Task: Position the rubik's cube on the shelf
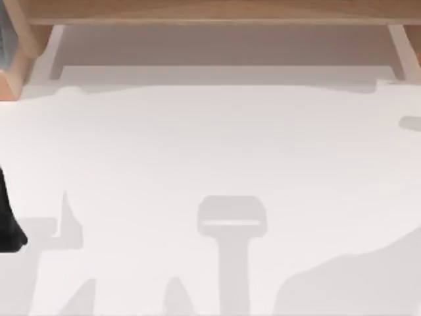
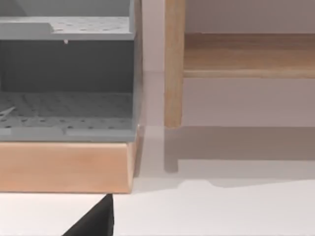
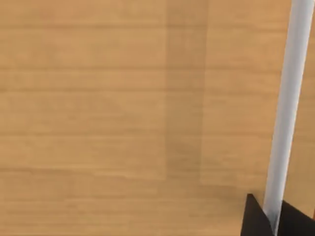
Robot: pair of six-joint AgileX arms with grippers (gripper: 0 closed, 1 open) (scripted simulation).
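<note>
Shelf: the long light-brown wooden shelf board (image 1: 210,11) ran along the far edge of the white worktop (image 1: 210,151), with slanted wooden side supports at both ends; its shadow lay on the worktop beneath it.
Left arm: a black part of it (image 1: 8,220) sat at the worktop's left edge, near the front.
Left pincer: in the left wrist view a black tip (image 2: 96,219) showed low over the white worktop, facing one upright wooden support (image 2: 173,64) of the shelf; whether it was released or clenched I cannot tell.
Beside the shelf: a grey perforated rack on a light wooden base (image 2: 66,164) stood just beside that support.
Right pincer: its black tips (image 3: 258,219) were close over light-brown wood grain (image 3: 123,118); released or clenched, I cannot tell.
Cube: its place could not be told.
</note>
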